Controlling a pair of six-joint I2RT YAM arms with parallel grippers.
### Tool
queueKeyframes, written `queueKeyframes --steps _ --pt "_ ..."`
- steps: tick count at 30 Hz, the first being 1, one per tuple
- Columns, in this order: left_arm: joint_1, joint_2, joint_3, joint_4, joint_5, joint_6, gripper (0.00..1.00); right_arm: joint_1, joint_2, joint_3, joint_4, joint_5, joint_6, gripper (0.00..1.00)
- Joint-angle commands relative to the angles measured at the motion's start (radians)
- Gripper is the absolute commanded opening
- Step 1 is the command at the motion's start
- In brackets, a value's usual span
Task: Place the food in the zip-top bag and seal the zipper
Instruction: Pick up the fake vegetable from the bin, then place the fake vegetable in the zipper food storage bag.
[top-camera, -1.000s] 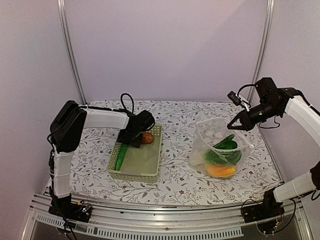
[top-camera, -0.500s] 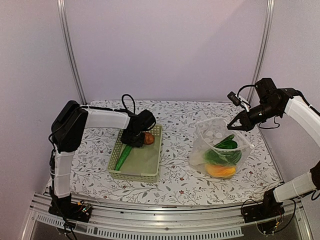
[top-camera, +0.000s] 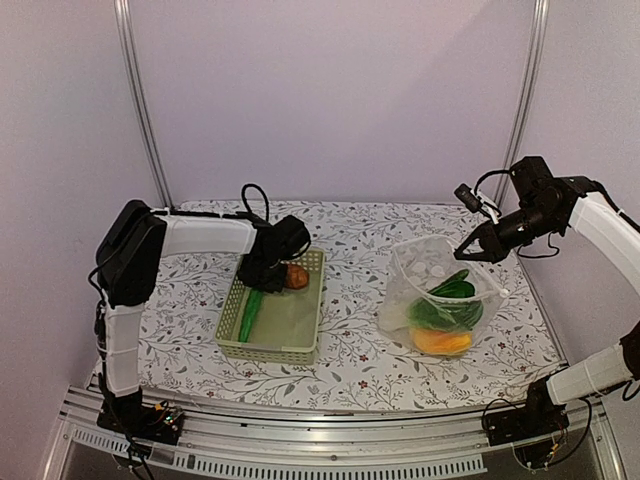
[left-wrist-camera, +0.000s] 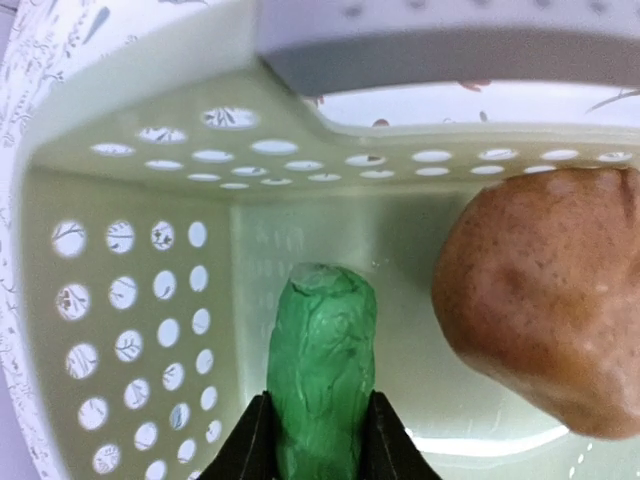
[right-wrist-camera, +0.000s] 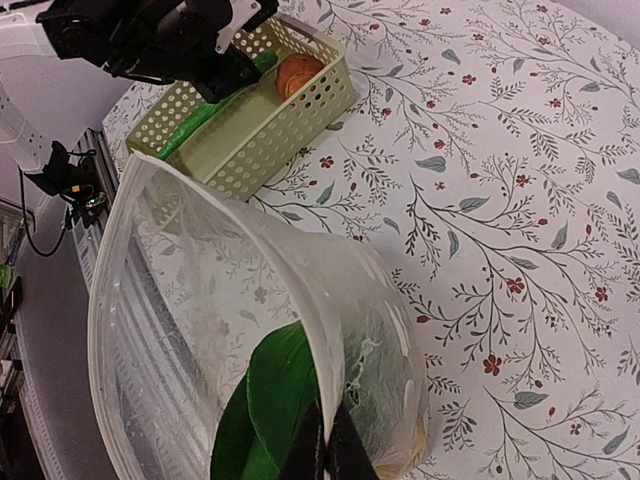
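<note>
My left gripper (top-camera: 262, 283) reaches into the pale green basket (top-camera: 270, 351). In the left wrist view its gripper (left-wrist-camera: 318, 440) is shut on a green toy cucumber (left-wrist-camera: 322, 370), a finger against each side. The cucumber (top-camera: 248, 312) lies along the basket's left wall. A reddish-brown potato (left-wrist-camera: 550, 330) sits beside it at the basket's far end (top-camera: 296, 276). My right gripper (top-camera: 468, 254) is shut on the rim of the zip-top bag (top-camera: 420, 262) and holds its mouth open. Green food (top-camera: 447, 300) and an orange piece (top-camera: 441, 342) lie inside. The wrist view shows the gripper (right-wrist-camera: 328, 445) pinching the zipper rim (right-wrist-camera: 240, 210).
The floral tablecloth (top-camera: 355, 250) lies between basket and bag. The basket's perforated walls (left-wrist-camera: 120, 330) stand close around my left fingers. Metal frame posts (top-camera: 140, 100) rise at the back corners, and a rail (top-camera: 320, 440) runs along the near edge.
My left jaws have closed from wide apart onto the green cucumber, and its far end has shifted slightly right in the basket. The right arm and bag have not moved.
</note>
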Motion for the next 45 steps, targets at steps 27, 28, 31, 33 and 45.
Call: queueKeyframes --steps 27,28,31,33,45 --pt "-0.557 -0.392 0.205 0.791 0.101 0.64 0.0 0.003 -0.011 0.021 -0.006 -0.002 -0.005 0.0" --pt "-0.568 -0.384 0.21 0.829 0.115 0.657 0.0 0.002 -0.01 0.021 -0.006 -0.002 -0.005 0.0" --pt "-0.596 -0.356 0.223 0.901 0.163 0.702 0.0 0.003 -0.013 0.018 -0.006 0.0 -0.006 0.0" --pt "-0.605 -0.342 0.218 0.958 0.201 0.728 0.0 0.003 -0.013 0.016 -0.005 0.0 -0.005 0.0" --pt "-0.604 -0.188 0.338 1.1 0.459 0.89 0.0 0.004 -0.017 0.009 -0.004 -0.003 -0.01 0.0"
